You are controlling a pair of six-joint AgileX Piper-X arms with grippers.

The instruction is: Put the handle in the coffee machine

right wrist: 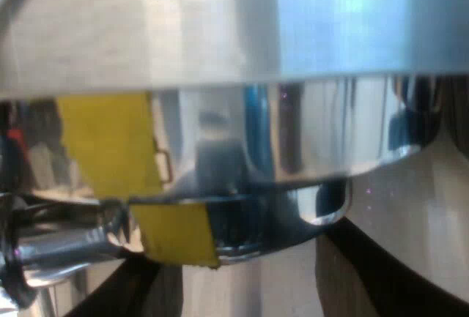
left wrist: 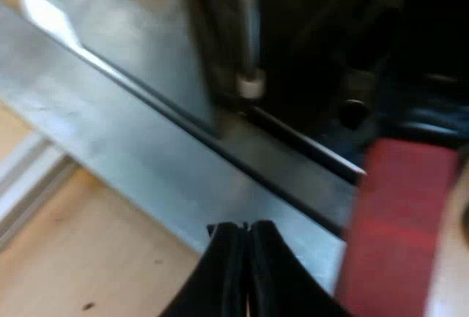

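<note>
Wooden table (left wrist: 73,258) carries the espresso machine (left wrist: 146,148), where my left pincer (left wrist: 245,226) is pressed together, empty, the handle's red end (left wrist: 399,214) at two o'clock from it, while my right pincer (right wrist: 242,252) stands apart around the metal holder (right wrist: 242,156).

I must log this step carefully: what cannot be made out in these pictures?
Left wrist view: the dark handle's red end is blurred and cut off by the picture's edge.
Right wrist view: the shiny metal holder is too near and blurred; whether it is locked into the grey metal espresso machine cannot be told.
</note>
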